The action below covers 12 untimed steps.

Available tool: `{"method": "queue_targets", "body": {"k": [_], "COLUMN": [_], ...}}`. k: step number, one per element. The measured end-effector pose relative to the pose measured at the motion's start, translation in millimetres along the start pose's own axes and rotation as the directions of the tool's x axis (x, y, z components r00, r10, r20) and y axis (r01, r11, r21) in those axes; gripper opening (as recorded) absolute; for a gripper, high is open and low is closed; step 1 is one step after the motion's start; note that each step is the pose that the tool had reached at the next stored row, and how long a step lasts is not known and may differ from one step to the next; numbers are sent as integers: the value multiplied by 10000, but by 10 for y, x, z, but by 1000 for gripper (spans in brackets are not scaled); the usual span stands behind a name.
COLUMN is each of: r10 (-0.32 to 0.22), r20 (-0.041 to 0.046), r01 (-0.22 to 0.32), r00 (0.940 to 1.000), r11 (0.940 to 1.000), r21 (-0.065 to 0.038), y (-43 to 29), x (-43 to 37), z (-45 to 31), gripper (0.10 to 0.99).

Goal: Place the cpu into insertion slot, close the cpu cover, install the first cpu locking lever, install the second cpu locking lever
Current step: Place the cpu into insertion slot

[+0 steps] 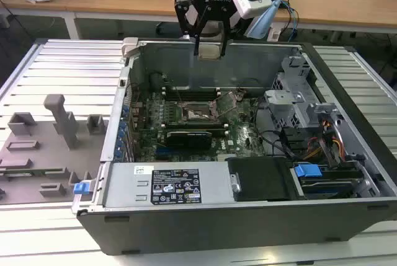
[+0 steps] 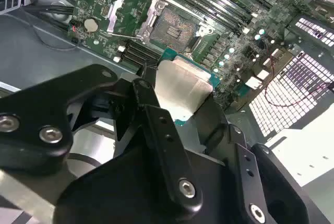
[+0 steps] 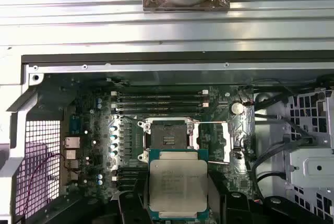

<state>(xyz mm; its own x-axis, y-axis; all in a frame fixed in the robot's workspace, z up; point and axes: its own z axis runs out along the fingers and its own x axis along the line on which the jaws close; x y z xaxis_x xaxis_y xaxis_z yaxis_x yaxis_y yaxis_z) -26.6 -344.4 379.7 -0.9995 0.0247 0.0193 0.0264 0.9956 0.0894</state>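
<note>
The gripper [image 1: 209, 46] was clamped on the cpu [image 3: 177, 187] by its edges, holding it high above the open case (well apart from the board). The insertion slot [image 3: 168, 139] lay uncovered below. Seating the chip well likely demanded squared corners and a flat, gentle descent.

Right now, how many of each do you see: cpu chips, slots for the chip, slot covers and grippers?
cpu, held in the gripper: 1
slot, bare: 1
cover, flipped open: 1
gripper: 1
Total: 4
</note>
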Motion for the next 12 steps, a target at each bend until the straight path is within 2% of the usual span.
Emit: {"method": "queue_targets", "body": {"k": [10, 12], "r10": [0, -2], "r20": [-1, -1], "r01": [0, 2], "r00": [10000, 10000], "r11": [10000, 10000], "r21": [-40, -40], "y": [0, -2], "x": [0, 0], "z": [1, 24], "gripper": [541, 541]}}
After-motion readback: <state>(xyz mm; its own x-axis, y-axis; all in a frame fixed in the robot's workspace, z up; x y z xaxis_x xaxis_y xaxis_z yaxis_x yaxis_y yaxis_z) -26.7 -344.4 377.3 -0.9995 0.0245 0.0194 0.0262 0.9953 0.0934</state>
